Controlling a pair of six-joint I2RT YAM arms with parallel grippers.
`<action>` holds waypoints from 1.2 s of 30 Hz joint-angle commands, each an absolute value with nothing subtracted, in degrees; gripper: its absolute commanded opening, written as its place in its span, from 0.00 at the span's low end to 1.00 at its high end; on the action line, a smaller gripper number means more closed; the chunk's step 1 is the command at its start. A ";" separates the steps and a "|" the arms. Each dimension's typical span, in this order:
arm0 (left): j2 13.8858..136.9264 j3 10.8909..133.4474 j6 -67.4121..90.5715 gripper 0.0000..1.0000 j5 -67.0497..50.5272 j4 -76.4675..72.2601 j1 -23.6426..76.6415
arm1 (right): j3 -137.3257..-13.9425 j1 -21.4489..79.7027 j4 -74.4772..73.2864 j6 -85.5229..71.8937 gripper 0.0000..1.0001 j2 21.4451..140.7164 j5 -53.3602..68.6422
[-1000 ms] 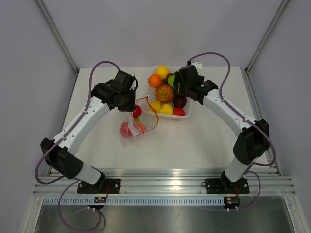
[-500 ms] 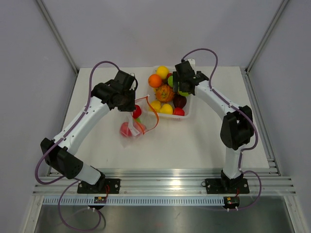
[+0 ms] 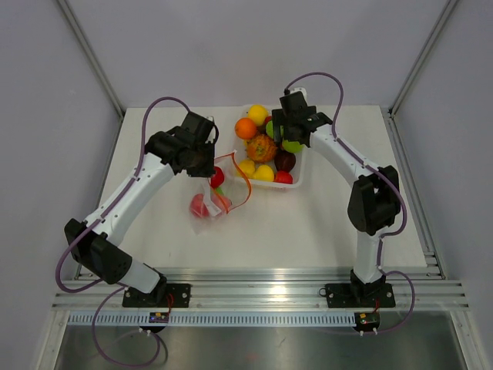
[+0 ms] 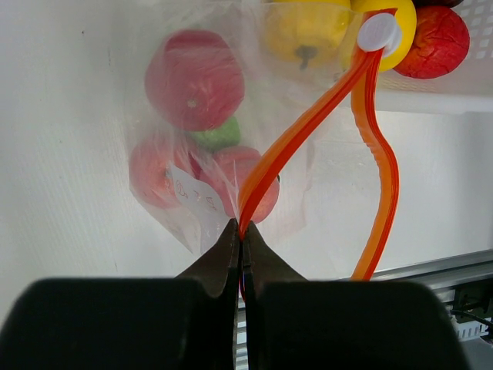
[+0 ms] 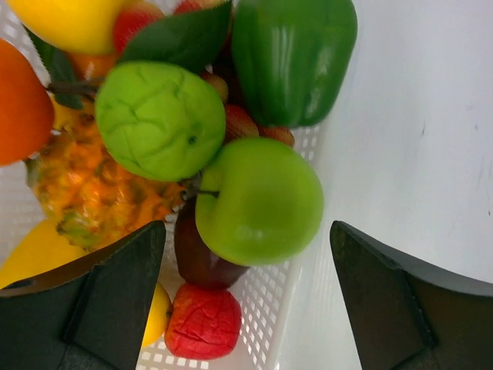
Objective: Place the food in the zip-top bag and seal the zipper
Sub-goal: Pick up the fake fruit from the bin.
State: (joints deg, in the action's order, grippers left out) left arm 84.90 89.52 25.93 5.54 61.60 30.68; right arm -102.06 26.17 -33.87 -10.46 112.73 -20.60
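Gaping, the right gripper (image 5: 246, 227) hovered above a glossy green toy apple (image 5: 258, 200); the left gripper (image 4: 241, 227) clamped the orange-red zipper strip (image 4: 308, 116).

Both the left arm (image 3: 131, 193) and the right arm (image 3: 343, 158) have white tube links and chunky black joint housings (image 3: 373, 202). A purple cable (image 3: 148, 123) loops off each arm. Each arm sits on a black base plate (image 3: 160, 295) bolted to a silver rail (image 3: 254, 297). There is a small board (image 3: 159, 316) with orange and yellow marks below each base. The left gripper (image 4: 240, 231) is matte black with a wide flat body, its fingers (image 4: 219, 266) tapering to thin tips. The right gripper (image 5: 246, 239) is matte black too, with wedge-shaped, flat-faced, sharp-edged fingers (image 5: 115, 301).
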 commanded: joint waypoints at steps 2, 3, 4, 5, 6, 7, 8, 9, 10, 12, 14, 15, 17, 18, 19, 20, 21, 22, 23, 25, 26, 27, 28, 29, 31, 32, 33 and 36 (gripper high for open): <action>85.69 91.32 25.93 0.00 5.10 60.20 30.32 | -110.11 26.02 -32.08 -6.33 0.96 115.39 -17.40; 85.87 91.58 25.84 0.00 5.27 60.47 30.32 | -112.56 26.02 -32.69 -5.81 0.96 116.36 -16.97; 86.13 91.76 25.75 0.00 5.36 60.56 30.32 | -113.72 26.02 -32.87 -5.54 0.97 118.11 -16.35; 86.31 92.02 25.66 0.00 5.54 60.64 30.32 | -116.34 26.02 -33.13 -5.02 0.97 119.08 -16.00; 86.48 92.11 25.66 0.00 5.54 60.91 30.32 | -117.59 26.02 -33.83 -4.84 0.98 120.83 -15.65; 86.66 92.28 25.66 0.00 5.62 61.00 30.32 | -118.90 26.02 -34.19 -4.57 0.98 121.72 -15.04; 86.92 92.37 25.66 0.00 5.71 61.08 30.32 | -121.53 26.02 -34.45 -4.31 0.98 122.60 -14.68; 87.01 92.46 25.49 0.00 5.71 61.08 30.32 | -123.03 26.02 -35.67 -4.05 0.98 124.61 -14.33; 87.10 92.55 25.49 0.00 5.71 61.00 30.32 | -124.53 26.02 -36.38 -3.96 0.98 125.76 -14.07; 87.36 92.55 25.58 0.00 5.71 61.08 30.32 | -128.47 25.93 -38.31 -3.34 0.99 127.70 -13.89; 87.54 92.46 25.66 0.00 5.63 61.17 30.32 | -130.77 26.02 -39.20 -2.90 0.99 130.07 -13.89; 87.71 92.37 25.66 0.00 5.54 61.00 30.32 | -130.96 26.02 -39.55 -2.81 0.99 130.86 -13.89; 87.71 92.20 25.75 0.00 5.45 60.82 30.32 | -130.52 26.02 -39.20 -2.90 0.98 131.22 -13.62; 87.80 92.11 25.75 0.00 5.28 60.82 30.32 | -130.17 25.93 -38.85 -3.07 0.97 131.22 -13.54; 87.80 92.11 25.84 0.00 5.27 60.73 30.32 | -129.82 26.01 -38.59 -3.16 0.96 131.05 -12.93; 87.89 92.11 25.84 0.00 5.27 60.73 30.32 | -129.29 26.02 -38.41 -3.34 0.95 130.96 -12.57; 87.89 92.11 25.84 0.00 5.27 60.73 30.32 | -129.11 26.02 -38.06 -3.51 0.93 130.96 -12.13; 87.98 92.02 25.93 0.00 5.27 60.65 30.32 | -129.02 26.02 -37.97 -3.78 0.92 131.04 -11.26; 87.98 92.02 26.01 0.00 5.27 60.64 30.32 | -129.11 26.02 -37.88 -4.13 0.91 131.04 -11.08; 87.89 91.93 26.10 0.00 5.19 60.65 30.32 | -129.55 26.02 -38.23 -4.39 0.86 131.40 -10.46; 87.80 91.93 26.10 0.00 5.19 60.73 30.32 | -129.64 26.02 -38.32 -4.57 0.85 131.40 -10.20; 87.80 91.85 26.10 0.00 5.19 60.65 30.32 | -129.55 25.93 -38.32 -4.66 0.82 131.31 -10.02; 87.63 91.67 26.19 0.00 5.19 60.73 30.32 | -129.55 25.93 -38.41 -4.83 0.81 131.40 -9.67; 87.54 91.67 26.19 0.00 5.10 60.73 30.32 | -129.38 26.01 -38.23 -4.92 0.81 131.22 -9.58; 87.45 91.58 26.28 0.00 4.92 60.56 30.32 | -129.37 26.01 -38.23 -4.83 0.84 131.22 -9.58; 87.36 91.58 26.45 0.00 4.83 60.56 30.32 | -129.37 25.93 -38.41 -4.83 0.91 131.22 -9.58; 87.19 91.58 26.37 0.00 4.83 60.56 30.32 | -129.37 25.93 -38.41 -4.66 0.93 131.39 -9.58; 87.19 91.58 26.54 0.00 4.57 60.38 30.32 | -129.46 26.02 -38.50 -4.48 0.95 132.18 -9.58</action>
State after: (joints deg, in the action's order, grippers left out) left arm 87.61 90.13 25.96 5.54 61.93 30.68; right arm -127.92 26.13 -38.89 -4.78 131.57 -10.74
